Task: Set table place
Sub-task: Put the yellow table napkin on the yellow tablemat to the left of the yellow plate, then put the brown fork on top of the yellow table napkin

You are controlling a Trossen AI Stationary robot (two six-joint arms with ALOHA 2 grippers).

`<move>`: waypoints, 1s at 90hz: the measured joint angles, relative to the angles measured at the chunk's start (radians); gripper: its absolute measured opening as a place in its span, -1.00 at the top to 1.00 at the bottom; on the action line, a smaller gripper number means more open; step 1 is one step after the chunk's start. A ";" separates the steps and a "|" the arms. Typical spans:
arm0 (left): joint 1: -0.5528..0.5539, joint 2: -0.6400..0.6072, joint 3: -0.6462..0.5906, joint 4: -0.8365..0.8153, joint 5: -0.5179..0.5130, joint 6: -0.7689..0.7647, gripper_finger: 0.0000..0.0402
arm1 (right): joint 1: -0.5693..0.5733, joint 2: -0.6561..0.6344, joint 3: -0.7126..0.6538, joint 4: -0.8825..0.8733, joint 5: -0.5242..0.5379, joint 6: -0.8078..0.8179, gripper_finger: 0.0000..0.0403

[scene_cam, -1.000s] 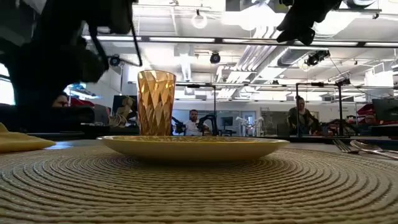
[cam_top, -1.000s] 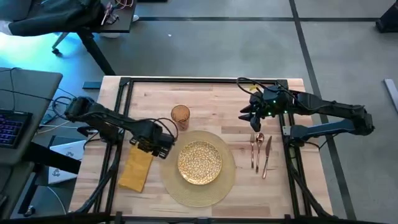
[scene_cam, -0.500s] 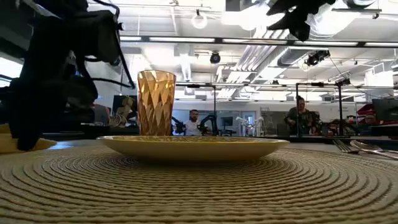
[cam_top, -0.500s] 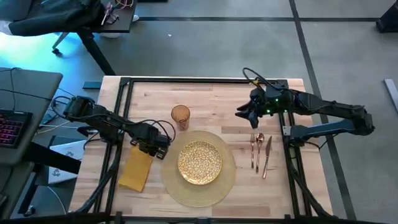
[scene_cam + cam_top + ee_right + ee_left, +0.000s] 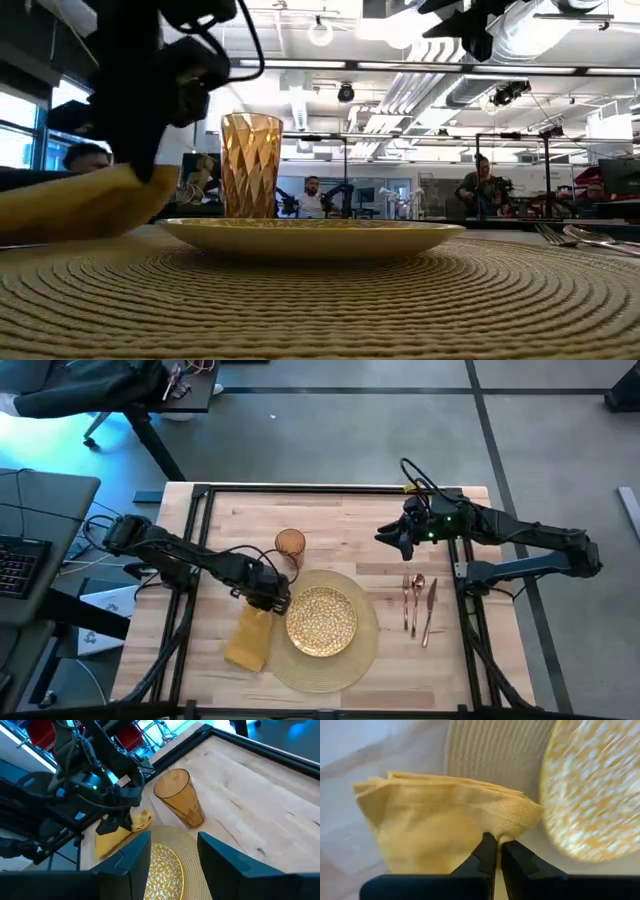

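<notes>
Yellow napkin (image 5: 252, 637) pinched tight by left gripper (image 5: 273, 600) at the placemat's (image 5: 345, 660) nine o'clock edge, partly overlapping it, right gripper (image 5: 385, 537) held spread wide above bare table (image 5: 340, 520) at one o'clock.

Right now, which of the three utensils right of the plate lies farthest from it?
The knife, outermost of the row by the table's right edge. The fork lies nearest the plate, and the spoon sits between them.
</notes>
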 joint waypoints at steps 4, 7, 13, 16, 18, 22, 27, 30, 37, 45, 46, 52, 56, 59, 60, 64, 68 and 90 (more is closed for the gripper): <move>0.008 0.004 -0.010 0.040 -0.019 -0.022 1.00 | 0.000 0.000 0.000 0.000 0.000 0.000 0.28; 0.015 0.009 -0.017 0.066 -0.031 -0.034 1.00 | 0.000 0.000 0.000 0.001 0.000 0.000 0.28; 0.028 0.021 -0.035 0.128 -0.045 -0.048 1.00 | 0.000 0.000 0.000 0.000 0.000 0.000 0.28; 0.034 0.026 -0.044 0.159 -0.051 -0.058 1.00 | 0.000 0.000 0.000 0.002 0.000 -0.001 0.28; 0.037 0.028 -0.049 0.176 -0.052 -0.065 1.00 | 0.000 0.000 0.000 0.002 0.000 -0.001 0.28; 0.041 0.036 -0.059 0.211 -0.061 -0.078 1.00 | 0.000 0.000 0.000 0.001 0.000 -0.003 0.28; 0.045 0.043 -0.066 0.225 -0.074 -0.098 1.00 | 0.000 0.000 0.000 0.001 0.000 -0.005 0.28; 0.046 0.047 -0.069 0.226 -0.080 -0.107 1.00 | 0.000 0.000 0.000 0.001 -0.001 -0.005 0.28; 0.045 0.050 -0.070 0.227 -0.086 -0.124 0.96 | 0.000 0.000 0.000 0.000 -0.013 -0.006 0.28; 0.045 0.050 -0.070 0.227 -0.088 -0.125 0.86 | 0.000 0.000 0.000 0.000 -0.017 -0.008 0.28; 0.044 0.050 -0.070 0.227 -0.087 -0.125 0.84 | 0.000 0.000 0.000 -0.001 -0.017 -0.009 0.28; 0.040 0.048 -0.070 0.227 -0.081 -0.125 0.73 | 0.000 0.000 0.000 -0.002 -0.019 -0.015 0.28; 0.035 0.041 -0.070 0.228 -0.072 -0.125 0.65 | 0.000 0.000 0.000 -0.005 -0.019 -0.023 0.28; 0.031 0.033 -0.070 0.227 -0.060 -0.125 0.59 | 0.000 0.000 0.000 -0.006 -0.020 -0.028 0.28; 0.029 0.029 -0.070 0.226 -0.054 -0.125 0.57 | 0.000 0.000 0.000 -0.007 -0.020 -0.028 0.28; 0.019 0.011 -0.070 0.226 -0.029 -0.126 0.49 | 0.000 0.000 0.000 -0.010 -0.020 -0.032 0.28; 0.007 -0.011 -0.069 0.226 0.000 -0.127 0.44 | 0.000 0.000 0.000 -0.014 -0.020 -0.033 0.28; -0.147 -0.058 -0.073 0.099 0.052 -0.205 0.45 | 0.000 0.000 0.000 -0.015 -0.021 -0.054 0.28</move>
